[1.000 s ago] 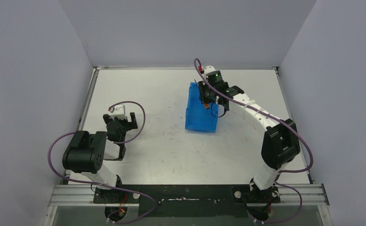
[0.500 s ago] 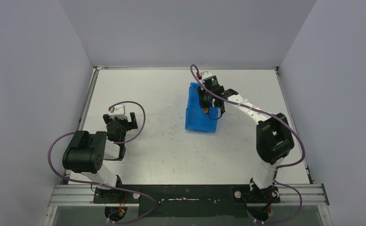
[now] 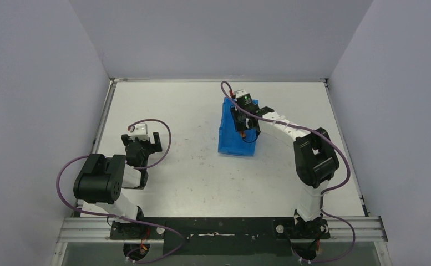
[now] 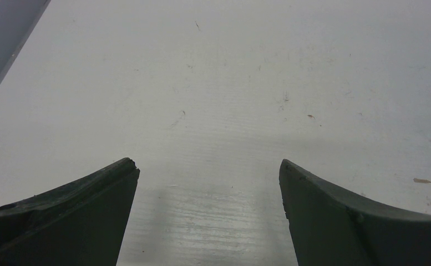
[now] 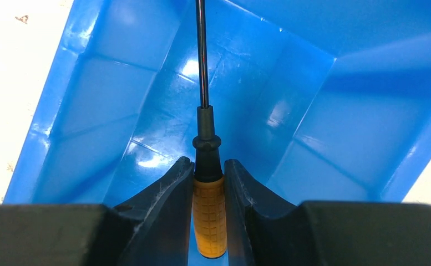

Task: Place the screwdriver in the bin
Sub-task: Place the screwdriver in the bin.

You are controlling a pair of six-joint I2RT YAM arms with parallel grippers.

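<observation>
We see the small slim screwdriver with an orange handle and thin black shaft (image 5: 208,210) clamped by its handle between the right fingers (image 5: 166,191); the shaft points ahead into the bright blue plastic open-top bin (image 5: 102,111); the right arm (image 3: 290,130) reaches far forward, wrist above the bin; the left fingers (image 4: 91,205) stand wide apart over the white surface (image 4: 229,83), left arm (image 3: 99,185) folded back.

left gripper (image 4: 207,165): jaws spread wide, just bare surface between them
fingers (image 4: 74,213): two dark curved tips poking in from the bottom corners
table (image 4: 229,72): whitish, lots of little scuffs, soft shadow by the tips
fleck (image 4: 421,180): tiny tan bit, far right
wall (image 4: 2,22): grey sliver, top-left corner
</observation>
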